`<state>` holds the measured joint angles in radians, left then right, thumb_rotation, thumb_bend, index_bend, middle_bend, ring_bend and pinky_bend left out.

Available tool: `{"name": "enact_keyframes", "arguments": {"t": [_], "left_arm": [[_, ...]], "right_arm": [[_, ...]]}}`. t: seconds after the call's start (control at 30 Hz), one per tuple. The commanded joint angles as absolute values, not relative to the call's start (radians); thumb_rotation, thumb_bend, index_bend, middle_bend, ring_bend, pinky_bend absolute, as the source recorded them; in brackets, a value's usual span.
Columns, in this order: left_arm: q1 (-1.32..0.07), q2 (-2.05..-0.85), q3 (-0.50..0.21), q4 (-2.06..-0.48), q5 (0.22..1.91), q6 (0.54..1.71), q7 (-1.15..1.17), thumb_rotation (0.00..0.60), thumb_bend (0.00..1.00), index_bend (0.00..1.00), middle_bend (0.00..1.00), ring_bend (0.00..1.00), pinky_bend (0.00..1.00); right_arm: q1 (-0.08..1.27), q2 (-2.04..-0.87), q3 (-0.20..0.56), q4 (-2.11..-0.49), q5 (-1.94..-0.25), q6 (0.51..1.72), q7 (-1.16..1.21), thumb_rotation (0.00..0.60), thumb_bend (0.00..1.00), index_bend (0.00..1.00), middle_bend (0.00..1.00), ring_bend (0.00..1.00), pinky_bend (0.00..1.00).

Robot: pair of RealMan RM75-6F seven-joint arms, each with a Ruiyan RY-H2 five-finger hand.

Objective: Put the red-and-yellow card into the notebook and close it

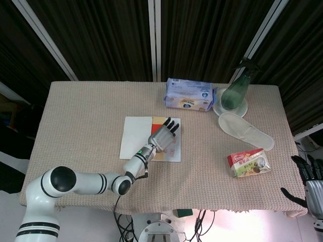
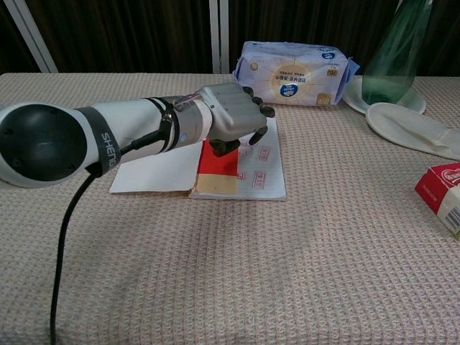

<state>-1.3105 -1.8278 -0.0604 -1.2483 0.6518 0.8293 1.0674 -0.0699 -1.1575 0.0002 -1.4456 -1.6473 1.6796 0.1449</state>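
The notebook lies open on the worktop, and the card rests on its pages at the middle fold, red part in the middle, yellow parts at the far and near ends. The left hand hovers over the card's far end with fingers slightly curled and apart, holding nothing; whether they touch the page is hard to tell. The right hand hangs off the worktop's right edge, fingers apart. A wipes pack, bottle, slipper and snack box lie further right.
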Motion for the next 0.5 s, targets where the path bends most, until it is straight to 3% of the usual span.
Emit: {"name": "enact_keyframes", "arguments": {"t": [0.03, 0.5], "left_arm": [[-1.31, -1.829, -0.048, -1.24, 0.646, 0.833, 1.079, 0.6, 0.57, 0.3, 0.0, 0.0, 0.05], [-1.271, -1.774, -0.024, -1.328, 0.651, 0.893, 1.074, 0.6, 0.55, 0.29, 0.0, 0.0, 0.05]], "right_arm": [[-0.069, -1.158, 0.001, -1.446, -1.648, 1.68, 0.144, 0.6, 0.07, 0.13, 0.12, 0.01, 0.14], [-0.07, -1.162, -0.005, -1.448, -1.664, 1.689, 0.136, 0.6, 0.07, 0.13, 0.12, 0.01, 0.14]]}}
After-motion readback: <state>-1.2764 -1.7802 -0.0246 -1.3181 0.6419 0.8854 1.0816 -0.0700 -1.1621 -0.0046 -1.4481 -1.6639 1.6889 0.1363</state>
